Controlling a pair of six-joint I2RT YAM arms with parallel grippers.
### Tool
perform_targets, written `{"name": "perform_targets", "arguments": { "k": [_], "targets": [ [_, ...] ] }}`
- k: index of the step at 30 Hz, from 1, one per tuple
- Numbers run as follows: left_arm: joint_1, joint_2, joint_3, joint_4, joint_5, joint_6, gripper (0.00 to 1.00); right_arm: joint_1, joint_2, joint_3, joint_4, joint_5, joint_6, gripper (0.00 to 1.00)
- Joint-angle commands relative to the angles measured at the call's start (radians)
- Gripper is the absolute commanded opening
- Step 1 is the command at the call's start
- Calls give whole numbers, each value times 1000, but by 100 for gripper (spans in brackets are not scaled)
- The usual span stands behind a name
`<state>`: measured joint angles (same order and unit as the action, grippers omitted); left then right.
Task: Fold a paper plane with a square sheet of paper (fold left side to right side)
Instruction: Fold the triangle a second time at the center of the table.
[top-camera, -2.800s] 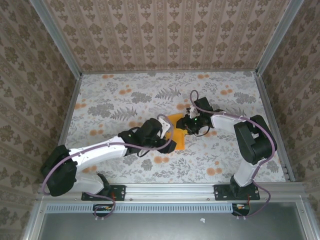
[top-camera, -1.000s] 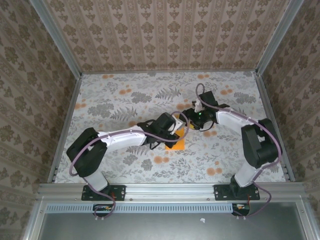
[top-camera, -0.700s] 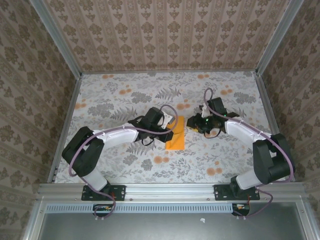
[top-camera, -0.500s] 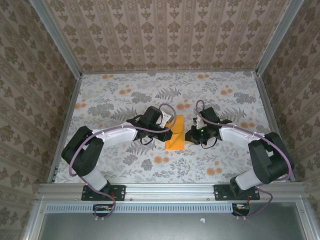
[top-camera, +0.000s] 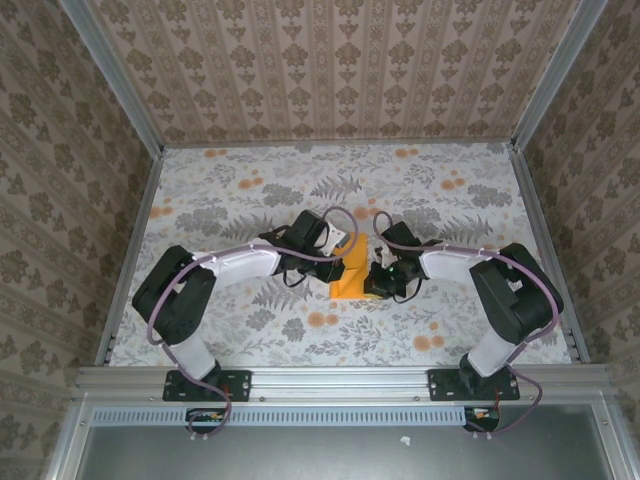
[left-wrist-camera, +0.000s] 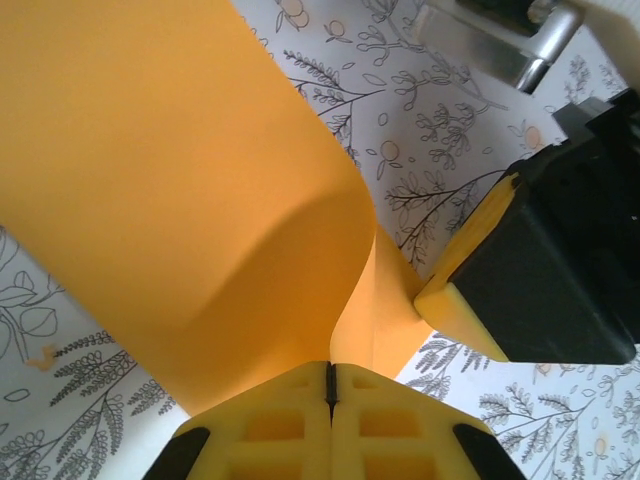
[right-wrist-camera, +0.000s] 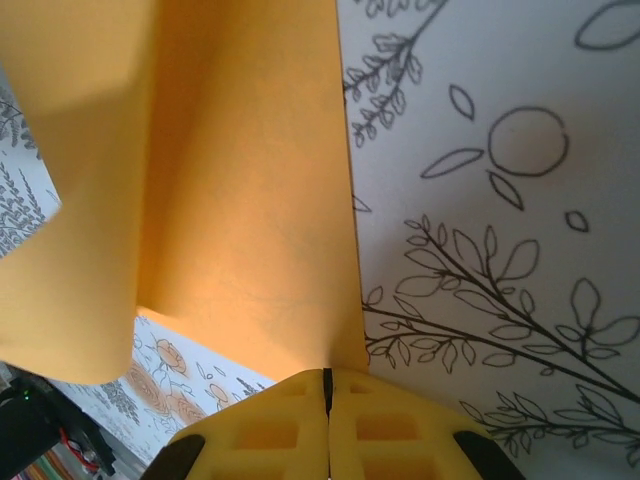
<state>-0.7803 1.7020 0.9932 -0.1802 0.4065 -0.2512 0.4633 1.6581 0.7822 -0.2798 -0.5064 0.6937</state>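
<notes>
A thin, bright orange paper sheet (top-camera: 352, 278) lies near the middle of the tabletop (top-camera: 230, 195), which is covered by a grey-white cloth (top-camera: 440, 310) printed with leaves and small orange flowers. From above, the sheet sits between the ends of the two arms. Its near part lies flat on the cloth and its far part is lifted.

The left pincer (top-camera: 338, 256) meets the sheet from the left. In the left wrist view its yellow pads (left-wrist-camera: 270, 430) are pressed together, pinching an edge of the paper. From that grip the sheet rises and curls over in a broad, smooth loop above the cloth, without a sharp crease. To the right in this view, a black finger with a yellow pad seems to touch the lower layer of the sheet, though the contact is hard to judge.

The right pincer (top-camera: 376, 284) comes in from the right. In the right wrist view its yellow pads are also closed, pinching a corner of the sheet. One straight paper edge runs away from the grip along the cloth, and a second layer bends over on the left.
</notes>
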Motion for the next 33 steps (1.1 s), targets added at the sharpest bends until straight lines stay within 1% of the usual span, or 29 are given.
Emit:
{"name": "perform_targets", "arguments": {
  "k": [1, 5, 16, 20, 33],
  "targets": [
    [16, 20, 37, -39, -21, 55, 0, 6, 22, 31, -78, 54, -32, 7],
    [28, 36, 55, -57, -26, 77, 0, 6, 35, 37, -111, 68, -44, 7],
    [42, 96, 93, -85, -29, 134, 0, 11, 48, 46, -127, 65, -55, 7],
    [44, 105, 99, -103, -51, 154, 0, 12, 48, 47, -130, 63, -59, 7],
    [65, 143, 119, -84, -58, 184, 0, 13, 52, 52, -142, 63, -64, 7]
  ]
}}
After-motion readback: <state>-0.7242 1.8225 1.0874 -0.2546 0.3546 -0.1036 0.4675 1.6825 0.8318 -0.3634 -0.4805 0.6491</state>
